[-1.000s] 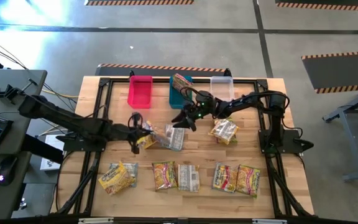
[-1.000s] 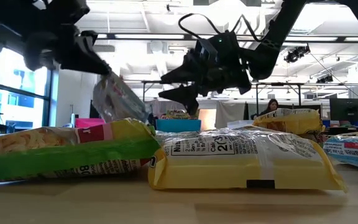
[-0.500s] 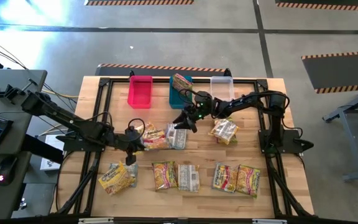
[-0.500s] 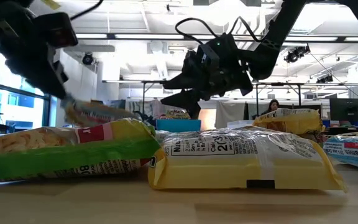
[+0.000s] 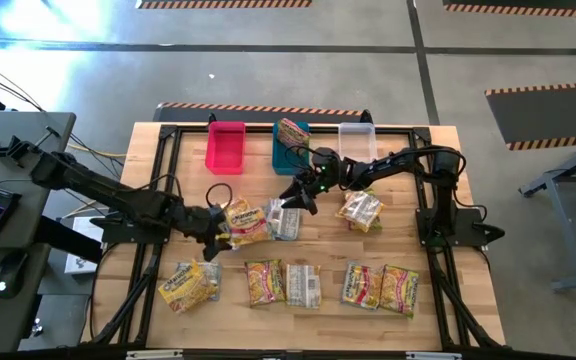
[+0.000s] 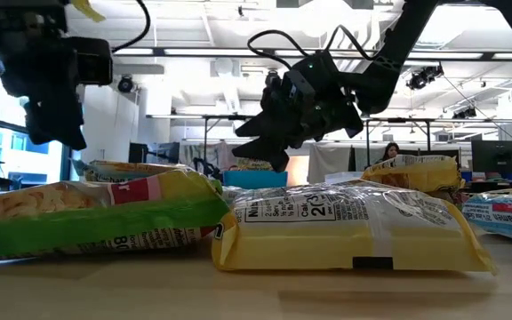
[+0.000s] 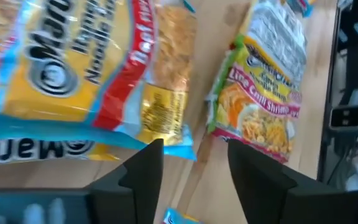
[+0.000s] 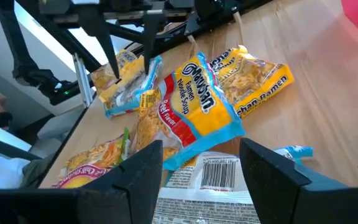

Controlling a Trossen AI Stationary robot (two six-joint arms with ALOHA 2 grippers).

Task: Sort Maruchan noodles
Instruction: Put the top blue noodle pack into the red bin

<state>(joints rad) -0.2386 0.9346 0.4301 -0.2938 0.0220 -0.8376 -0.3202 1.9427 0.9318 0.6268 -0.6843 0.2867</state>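
Note:
Several Maruchan noodles packets lie flat on the wooden table (image 5: 408,160). A yellow-and-red packet (image 5: 243,220) (image 7: 73,68) lies at mid-table, just ahead of my open left gripper (image 5: 212,230) (image 7: 191,155), which has only bare wood between its fingers. A silvery packet (image 5: 284,222) (image 8: 213,177) lies beside it. My right gripper (image 5: 295,198) (image 8: 201,155) hovers open above this one, clear of it. Another packet (image 5: 291,130) sits in the blue bin (image 5: 280,158).
A pink bin (image 5: 225,147) and a clear bin (image 5: 357,142) flank the blue one at the far edge. Two packets (image 5: 360,210), one on top of the other, lie right of centre. Several more lie in a row (image 5: 303,285) along the near side. A person (image 6: 388,151) stands in the room behind.
My left gripper has let go of the yellow-and-red packet, which it held lifted and tilted a second ago. The packet has dropped and now lies tilted, propped on another yellow packet and the edge of the silvery one. The gripper has drawn back slightly toward the table's near left.

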